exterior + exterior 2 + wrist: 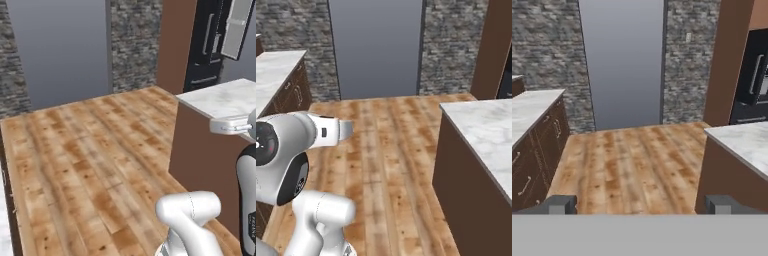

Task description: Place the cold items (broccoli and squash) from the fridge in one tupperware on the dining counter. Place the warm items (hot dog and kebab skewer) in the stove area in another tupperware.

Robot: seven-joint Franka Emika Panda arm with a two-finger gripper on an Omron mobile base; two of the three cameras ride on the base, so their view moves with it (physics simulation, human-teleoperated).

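Dining counter (483,125) edge right — wood floor (381,150) beside it.

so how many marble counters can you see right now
2. One marble counter stands on the right over a plain brown base, near the black fridge. The other runs along the left over dark drawers. More may lie outside the views.

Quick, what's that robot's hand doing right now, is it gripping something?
Hand: open wide, holding nothing; bare wooden floor shows between its fingers.
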